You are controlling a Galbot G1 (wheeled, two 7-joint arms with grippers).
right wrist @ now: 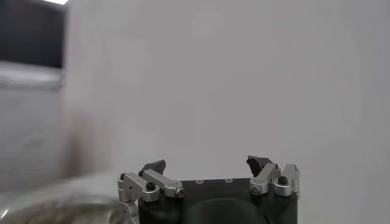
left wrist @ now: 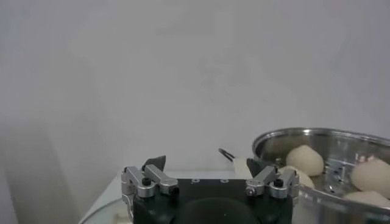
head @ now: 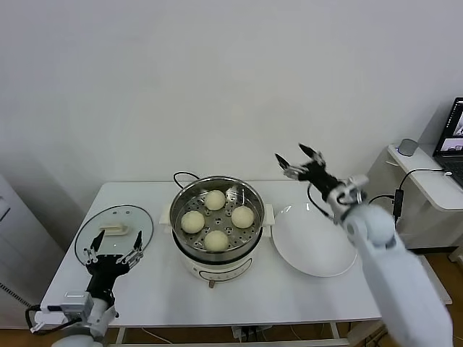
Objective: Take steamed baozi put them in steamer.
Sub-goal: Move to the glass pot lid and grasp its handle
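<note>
Nearest the robot, at the near left corner of the white table (head: 145,289), the left gripper (head: 113,247) is held well above the table with its fingers spread wide and nothing between them, just on the near side of the round glass lid (head: 108,235) that lies flat on the tabletop. In the left wrist view that same left gripper (left wrist: 210,176) shows its two jaws well apart, with the pot's shiny rim off to one side. Farther in, at the middle of the table, stands the steamer (head: 217,220), and all four steamed baozi (head: 217,219) sit on its perforated tray, one toward each side, none touching its neighbour as far as can be seen. To the right of the steamer, just beside its handle, the flat white plate (head: 315,242) lies bare. Farthest back and highest, the right gripper (head: 300,160) is raised above the far edge of the plate, its fingers splayed open and empty; the right wrist view shows the right gripper (right wrist: 210,173) facing mostly blank wall. From that claw the steamer lies down and to the left, and the buns, being round, offer no long axis to line up with. The left arm is well above the level of the lid; the right arm is high and clear of the pot. Judging by how things lie, the loading looks complete, with no bun left outside. No brand, label or writing can be read on the pot, the base or the lid.
</note>
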